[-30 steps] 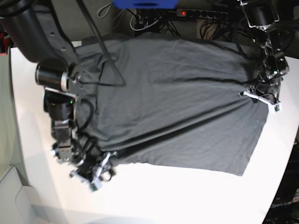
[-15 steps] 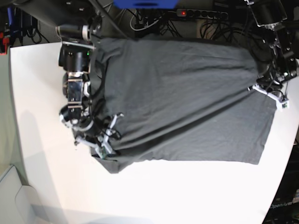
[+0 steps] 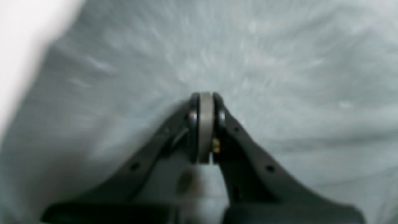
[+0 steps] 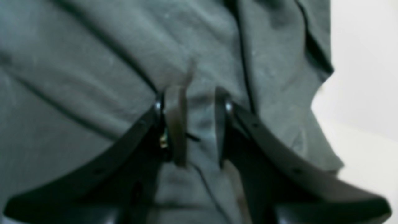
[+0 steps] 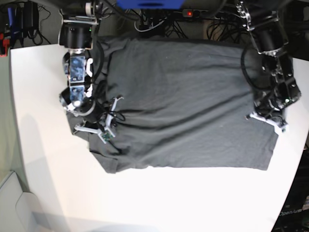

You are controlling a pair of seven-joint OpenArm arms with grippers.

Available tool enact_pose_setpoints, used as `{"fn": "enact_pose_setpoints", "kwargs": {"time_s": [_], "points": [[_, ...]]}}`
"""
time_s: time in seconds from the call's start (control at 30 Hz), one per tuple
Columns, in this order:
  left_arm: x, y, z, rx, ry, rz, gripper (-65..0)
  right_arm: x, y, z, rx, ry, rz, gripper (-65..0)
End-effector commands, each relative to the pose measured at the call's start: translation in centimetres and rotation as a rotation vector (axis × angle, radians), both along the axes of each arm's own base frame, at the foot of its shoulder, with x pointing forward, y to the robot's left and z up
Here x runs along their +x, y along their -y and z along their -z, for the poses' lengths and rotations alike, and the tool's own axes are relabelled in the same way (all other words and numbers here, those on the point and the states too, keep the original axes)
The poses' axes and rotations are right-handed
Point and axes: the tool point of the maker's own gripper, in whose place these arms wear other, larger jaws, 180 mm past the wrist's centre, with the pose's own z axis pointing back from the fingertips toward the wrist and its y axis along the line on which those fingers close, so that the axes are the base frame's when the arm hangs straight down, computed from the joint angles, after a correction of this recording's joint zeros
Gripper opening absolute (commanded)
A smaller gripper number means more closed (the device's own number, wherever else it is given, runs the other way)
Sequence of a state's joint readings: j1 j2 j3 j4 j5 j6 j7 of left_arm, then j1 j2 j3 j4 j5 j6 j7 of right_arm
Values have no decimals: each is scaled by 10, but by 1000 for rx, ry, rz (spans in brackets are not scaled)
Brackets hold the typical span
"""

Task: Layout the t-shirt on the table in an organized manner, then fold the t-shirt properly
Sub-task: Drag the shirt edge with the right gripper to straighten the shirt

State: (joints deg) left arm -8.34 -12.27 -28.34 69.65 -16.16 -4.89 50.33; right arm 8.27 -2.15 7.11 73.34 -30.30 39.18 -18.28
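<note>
Left gripper [image 3: 202, 102] is clenched tight over the t-shirt [image 5: 183, 101]; right gripper [image 4: 194, 102] is parted, cloth between its jaws, grasp unclear.

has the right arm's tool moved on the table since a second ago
Yes. The right tool has moved up the base view, away from the table's near edge, toward the shirt's middle.

Both wrist views are blurred, so you cannot read the weave of the t-shirt [image 3: 279, 62] or any fine detail on the left gripper [image 3: 205, 102]. Its lower body is cut off by the bottom edge. In the right wrist view, you cannot tell whether cloth lies between the tips of the right gripper [image 4: 194, 102]. In the base view, both arms run out past the top edge, and the table [image 5: 159, 203] is cropped at the bottom.
</note>
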Motion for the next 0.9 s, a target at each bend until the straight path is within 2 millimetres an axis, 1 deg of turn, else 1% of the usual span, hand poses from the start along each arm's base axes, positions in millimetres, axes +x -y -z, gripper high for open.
{"fn": "enact_pose_setpoints", "kwargs": {"time_s": [0.0, 0.07, 0.13, 0.17, 0.2, 0.23, 0.3, 0.33, 0.43, 0.5, 0.53, 0.57, 0.6, 0.67, 0.73, 0.77, 0.87], "points": [[2, -4, 0, 15, -17, 11, -650, -10, 4, 3, -43, -25, -15, -507], [-1, 2, 13, 13, -44, 29, -650, -19, 6, 1, -87, -35, -30, -507], [-5, 4, 21, 11, -61, 34, -650, -25, -3, -1, -122, -41, -67, -507], [-14, 3, 28, 10, -81, 31, -650, -30, -6, -1, -141, -48, -78, -507], [-20, 3, 31, 11, -91, 31, -650, -38, -2, -1, -178, -63, -85, -507], [-22, 2, 33, 11, -97, 31, -650, -42, 0, -1, -206, -74, -92, -507], [-28, 0, 36, 17, -105, 30, -650, -48, -2, -4, -262, -86, -123, -507], [-30, -6, 35, 28, -110, 28, -650, -50, -4, -8, -288, -81, -141, -507], [-34, -10, 36, 37, -118, 27, -650, -48, -1, -27, -368, -52, -160, -507], [-47, -12, 44, 40, -144, 26, -650, -42, 1, -49, -404, -6, -148, -507], [-50, -19, 42, 54, -149, 23, -650, -37, 3, -60, -414, 20, -135, -507], [-51, -22, 42, 60, -152, 22, -650, -31, 4, -71, -419, 47, -124, -507], [-52, -24, 42, 64, -153, 21, -650, -20, 5, -86, -423, 87, -110, -507], [-54, -26, 42, 65, -157, 20, -650, -3, 8, -105, -437, 131, -86, -506], [-55, -32, 40, 80, -160, 19, -650, 10, 11, -116, -453, 142, -63, -504], [-55, -35, 40, 83, -160, 18, -650, 18, 9, -116, -450, 138, -59, -503], [-55, -34, 39, 82, -158, 18, -650, 43, 1, -106, -432, 85, -61, -502]]}}
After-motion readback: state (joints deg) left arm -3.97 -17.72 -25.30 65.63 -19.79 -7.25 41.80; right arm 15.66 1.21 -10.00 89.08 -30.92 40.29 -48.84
